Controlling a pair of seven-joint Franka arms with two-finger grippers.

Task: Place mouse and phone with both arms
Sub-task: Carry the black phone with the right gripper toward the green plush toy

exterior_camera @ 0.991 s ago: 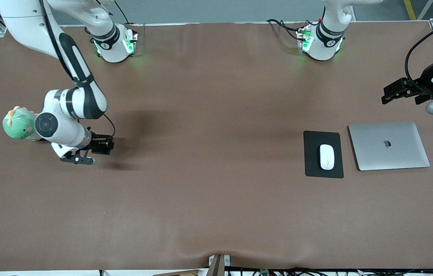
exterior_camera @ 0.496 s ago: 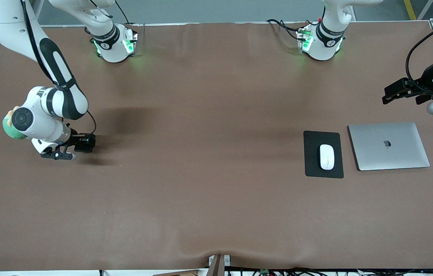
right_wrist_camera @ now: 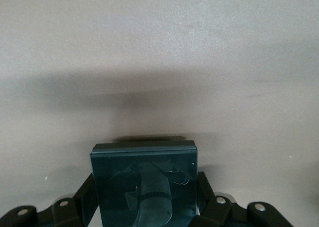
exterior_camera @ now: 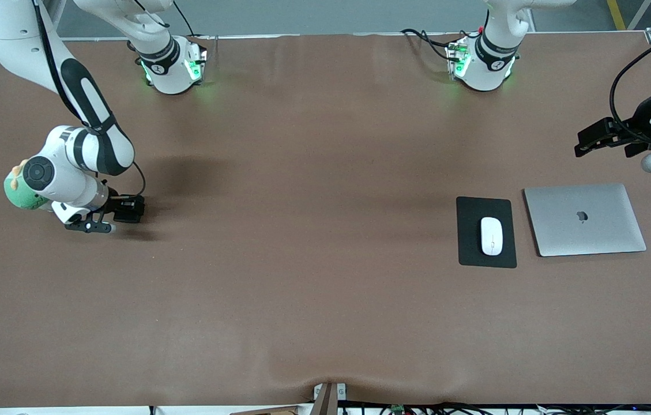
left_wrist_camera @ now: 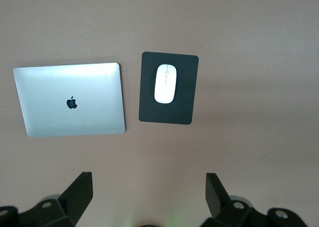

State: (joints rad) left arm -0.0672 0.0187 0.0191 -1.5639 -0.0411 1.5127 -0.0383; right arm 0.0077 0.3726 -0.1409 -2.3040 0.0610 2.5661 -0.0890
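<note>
The white mouse [exterior_camera: 491,235] lies on a black mouse pad [exterior_camera: 469,230] toward the left arm's end of the table; the left wrist view shows the mouse [left_wrist_camera: 165,83] from above. The left gripper [exterior_camera: 580,144] hangs open and empty over the table edge beside the laptop, its fingers [left_wrist_camera: 82,187] wide apart. My right gripper [exterior_camera: 129,208] is low over bare table at the right arm's end, shut on the phone [right_wrist_camera: 144,182], a glossy black slab held between its fingers [right_wrist_camera: 207,187].
A closed silver laptop [exterior_camera: 584,219] lies beside the mouse pad. A green plush toy [exterior_camera: 17,193] sits by the right arm's wrist, partly hidden by it. The brown table cover [exterior_camera: 313,259] stretches between the two arms.
The right arm has carried the phone toward its own end of the table, with little movement in the last half second. The left arm, mouse and laptop have not moved.
</note>
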